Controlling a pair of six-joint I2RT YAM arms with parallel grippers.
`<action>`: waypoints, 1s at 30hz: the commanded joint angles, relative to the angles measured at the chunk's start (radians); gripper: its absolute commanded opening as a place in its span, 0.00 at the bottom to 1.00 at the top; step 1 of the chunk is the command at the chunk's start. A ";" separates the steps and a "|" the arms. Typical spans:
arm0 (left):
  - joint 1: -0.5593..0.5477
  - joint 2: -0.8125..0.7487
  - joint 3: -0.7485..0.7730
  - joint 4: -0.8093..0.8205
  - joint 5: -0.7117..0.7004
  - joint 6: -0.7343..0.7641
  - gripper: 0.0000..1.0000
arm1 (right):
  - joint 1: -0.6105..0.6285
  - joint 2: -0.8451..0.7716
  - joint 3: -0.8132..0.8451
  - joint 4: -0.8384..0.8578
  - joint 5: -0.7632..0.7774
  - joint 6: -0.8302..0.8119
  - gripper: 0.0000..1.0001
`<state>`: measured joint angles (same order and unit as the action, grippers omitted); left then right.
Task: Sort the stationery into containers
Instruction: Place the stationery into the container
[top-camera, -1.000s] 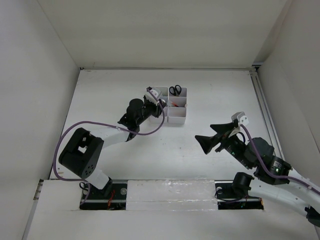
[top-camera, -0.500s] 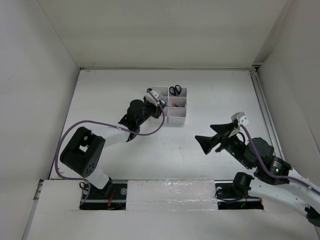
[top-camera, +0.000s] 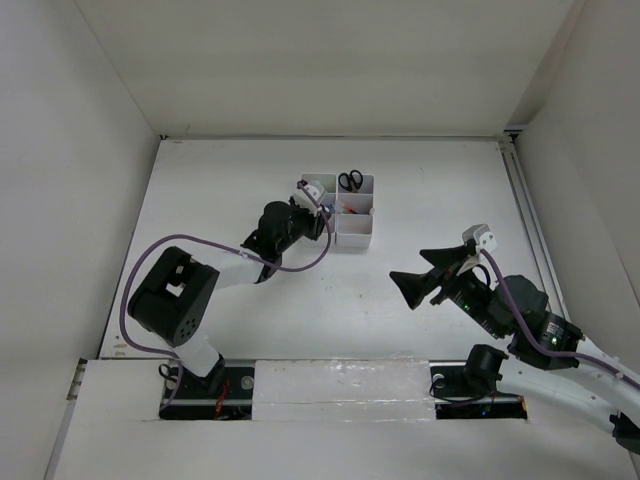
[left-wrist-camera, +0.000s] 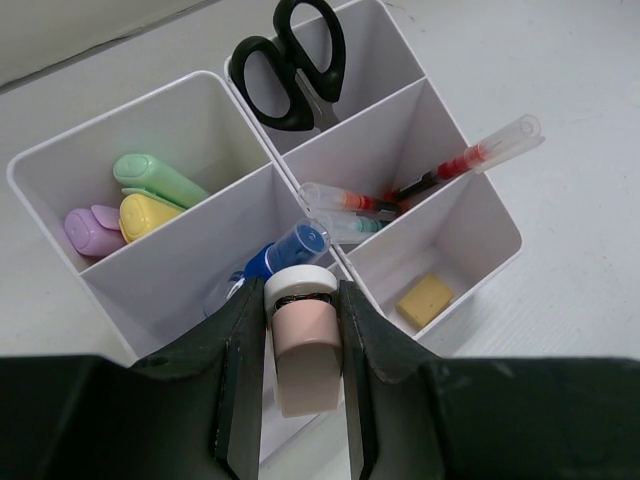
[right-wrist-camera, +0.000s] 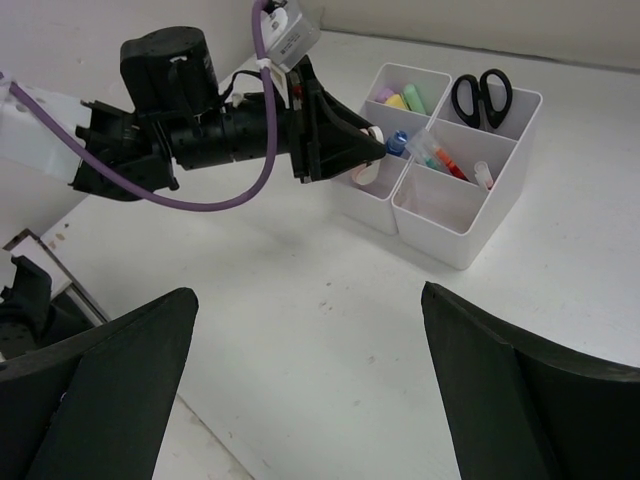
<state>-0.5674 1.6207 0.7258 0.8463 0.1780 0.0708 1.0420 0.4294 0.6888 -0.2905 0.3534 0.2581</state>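
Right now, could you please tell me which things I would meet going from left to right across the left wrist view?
purple highlighter → yellow highlighter → pink stick held in the left gripper → yellow eraser

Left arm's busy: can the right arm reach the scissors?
Probably yes: right gripper open and empty, scissors in the organizer's far right compartment, left gripper holding a tube over its left side.
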 joint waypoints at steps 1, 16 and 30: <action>0.000 -0.010 -0.014 0.082 -0.012 0.012 0.00 | 0.006 -0.012 0.005 0.030 -0.017 -0.011 1.00; 0.000 -0.019 -0.042 0.111 -0.092 0.003 0.00 | 0.006 -0.021 0.005 0.030 -0.045 -0.020 1.00; 0.000 -0.001 -0.022 0.073 -0.115 -0.016 0.25 | 0.006 -0.021 0.005 0.030 -0.045 -0.020 1.00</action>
<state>-0.5674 1.6222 0.6933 0.8829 0.0692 0.0662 1.0420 0.4171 0.6884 -0.2871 0.3176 0.2504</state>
